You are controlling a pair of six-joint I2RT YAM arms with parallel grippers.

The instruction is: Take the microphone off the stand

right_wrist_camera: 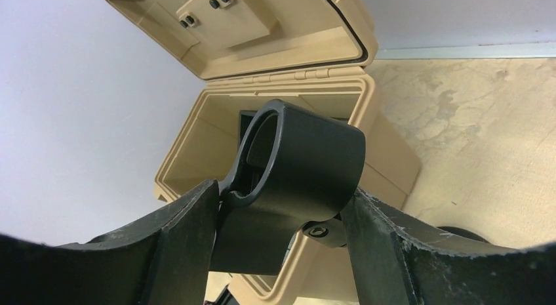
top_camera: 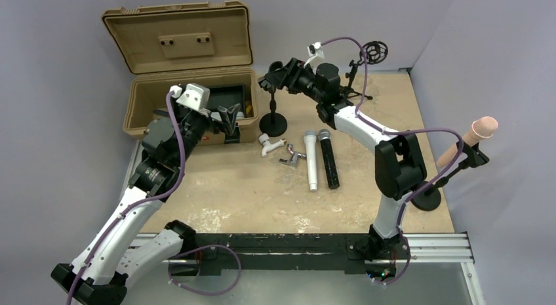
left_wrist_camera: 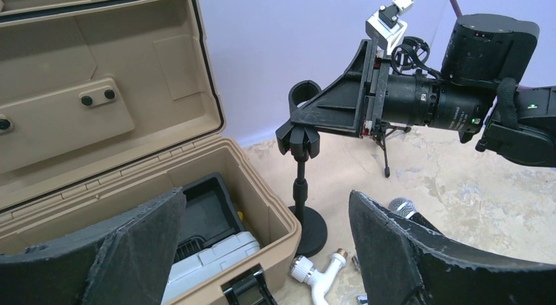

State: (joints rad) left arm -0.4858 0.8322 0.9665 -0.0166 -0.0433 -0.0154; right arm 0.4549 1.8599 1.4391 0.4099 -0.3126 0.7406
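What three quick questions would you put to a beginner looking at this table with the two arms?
1. True or false: the right gripper is closed on the empty clip of the small stand.
2. Where do the silver microphone and the black microphone lie? A in the case; B flat on the table; C on the tall stand.
3. Which gripper is open, holding nothing?
Key: 1 true; 2 B; 3 the left gripper.
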